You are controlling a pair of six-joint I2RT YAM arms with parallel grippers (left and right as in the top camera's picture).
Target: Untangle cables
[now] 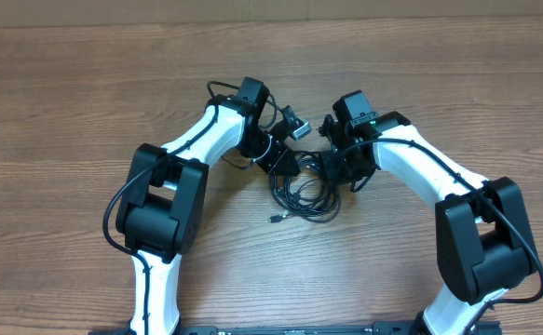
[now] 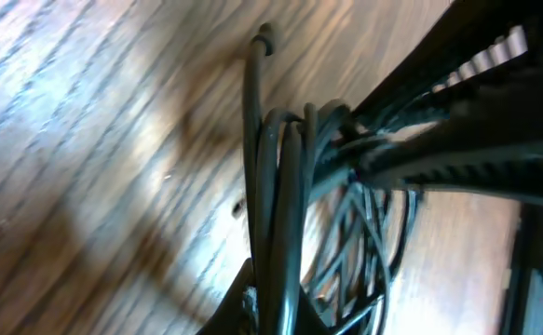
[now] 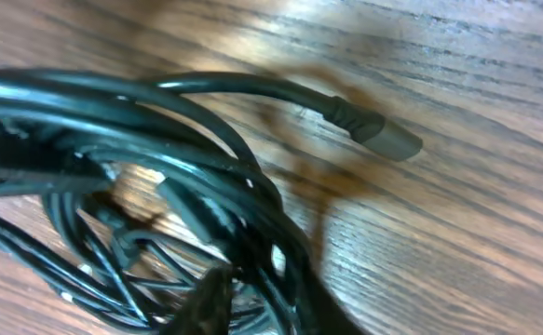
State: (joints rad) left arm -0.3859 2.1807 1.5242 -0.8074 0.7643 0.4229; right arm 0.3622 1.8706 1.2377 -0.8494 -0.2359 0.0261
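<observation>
Looking from overhead, the cables (image 1: 305, 194) lie as one tangled bundle near the middle of the tabletop (image 1: 85, 84). The left gripper (image 1: 282, 160) and the right gripper (image 1: 347, 169) meet over it. In the left wrist view, the fingers (image 2: 439, 154) are drawn together, with several strands beside them. In the right wrist view, a grey plug (image 3: 392, 140) sticks out free; whether this gripper grips anything, I cannot tell. I judge the step is loosening the bundle. The next move calls for a slow, gentle pull apart.
</observation>
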